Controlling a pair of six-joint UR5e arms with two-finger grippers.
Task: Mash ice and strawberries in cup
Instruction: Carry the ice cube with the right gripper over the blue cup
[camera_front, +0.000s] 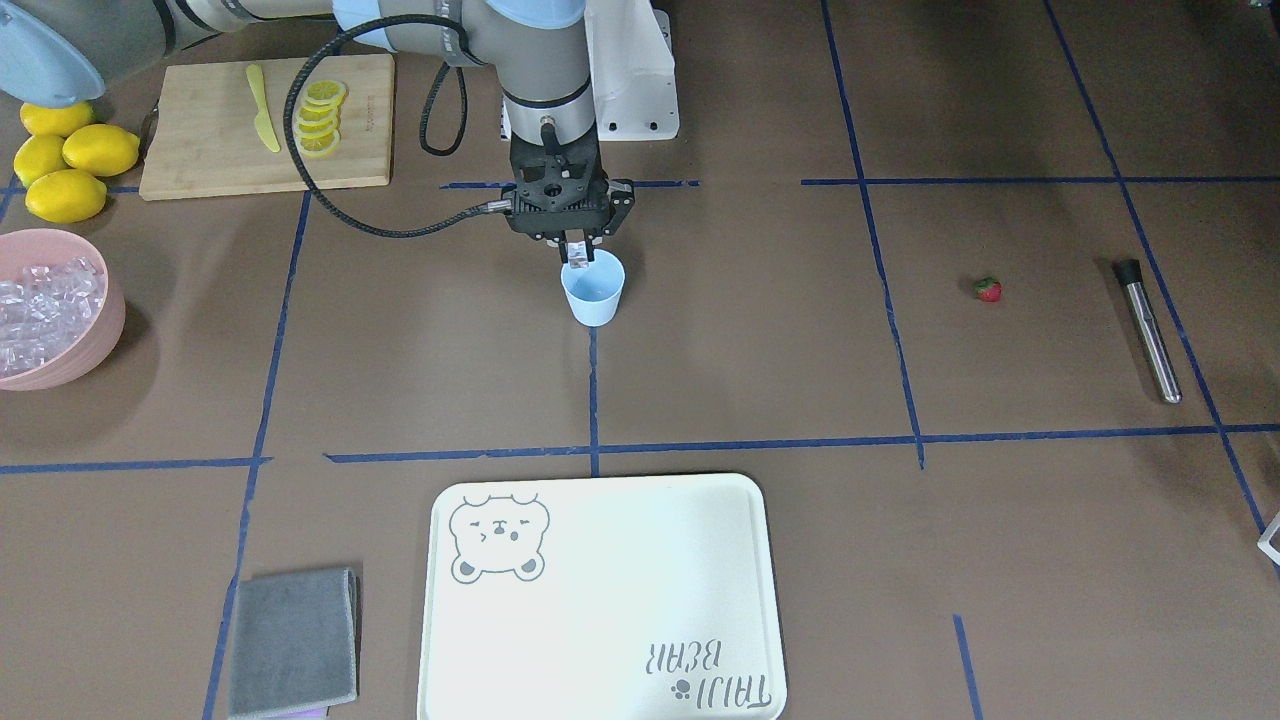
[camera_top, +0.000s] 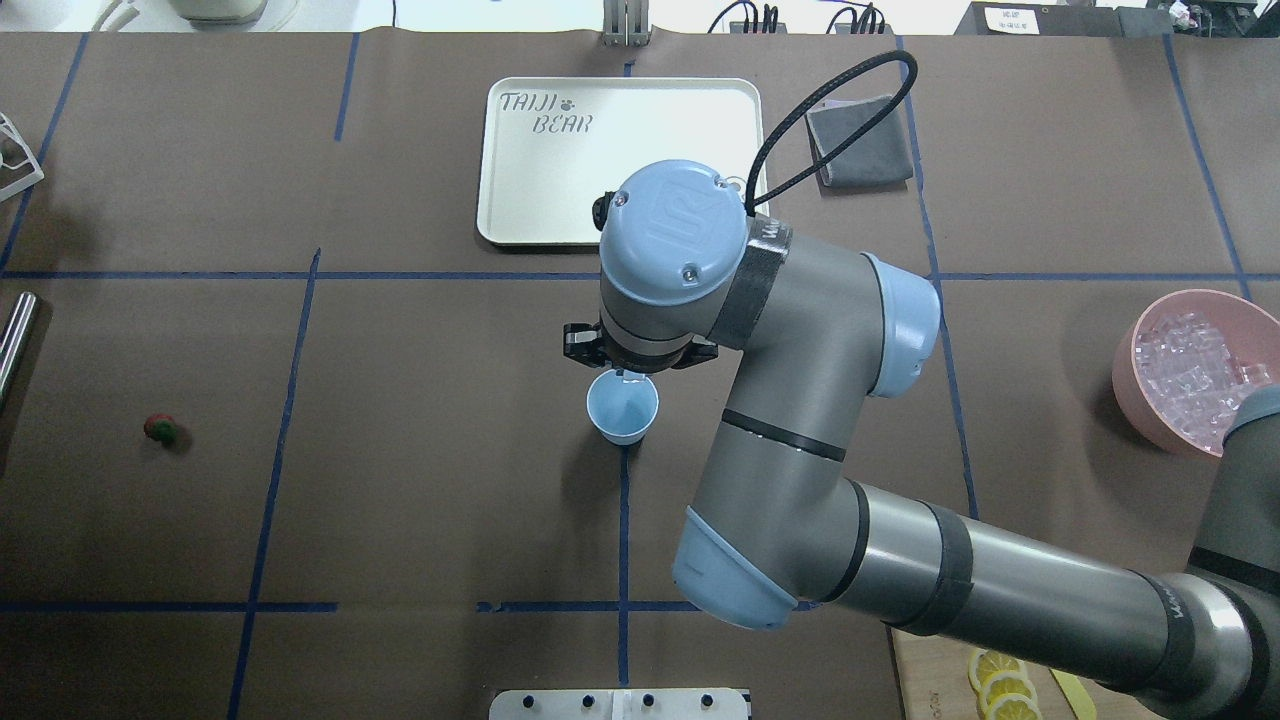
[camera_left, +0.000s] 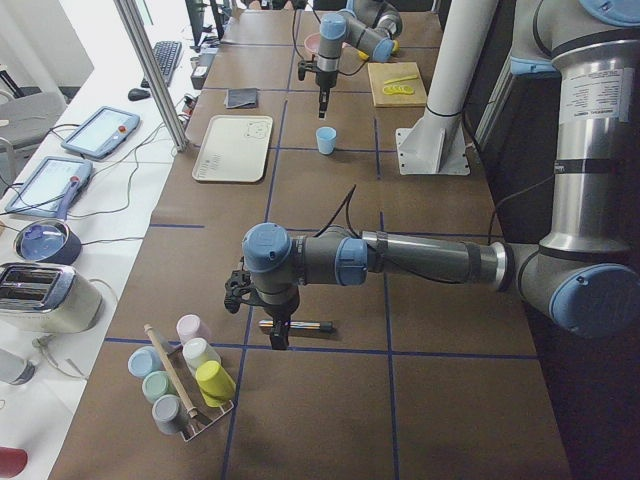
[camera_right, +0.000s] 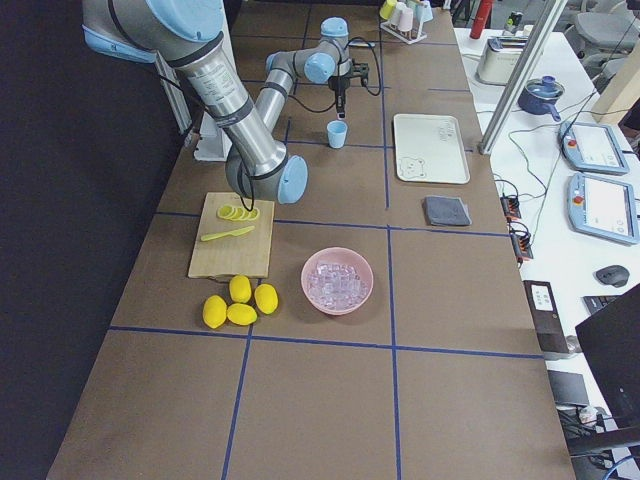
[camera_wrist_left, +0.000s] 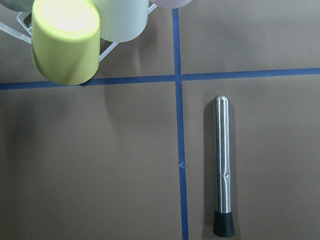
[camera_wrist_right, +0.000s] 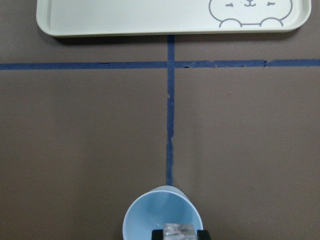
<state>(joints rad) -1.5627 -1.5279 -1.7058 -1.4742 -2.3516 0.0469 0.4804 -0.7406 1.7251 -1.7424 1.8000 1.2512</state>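
- The right wrist-mounted view shows the grasp best. The right gripper (camera_wrist_right: 180, 236) has its dark fingers (camera_wrist_right: 157, 235) drawn in narrowly on a clear ice cube (camera_wrist_right: 179, 229), one finger on each side.
- In that view the cube hangs over the mouth of the pale blue cup (camera_wrist_right: 150, 215), towards the part of the rim nearest the camera.
- The exterior front-facing view adds the height. The cube sits just above the rim on the robot's side, with the cup upright on a blue tape line.
- The overhead exterior view only partly hides this gripper under the arm's wrist. It does show the strawberry (camera_top: 160, 429) lying on the worktop (camera_top: 420, 480), well apart from the cup on the robot's left.
- The pink bowl (camera_top: 1140, 392), heaped with ice, stands far off on the robot's right.
- The left wrist-mounted view shows a steel muddler (camera_wrist_left: 222, 165) with a black end, lying flat beside a tape line, and no fingers.
- The left gripper (camera_left: 278, 338) appears only in the exterior left view, hanging over the muddler. I cannot tell whether it is spread or pressed together.
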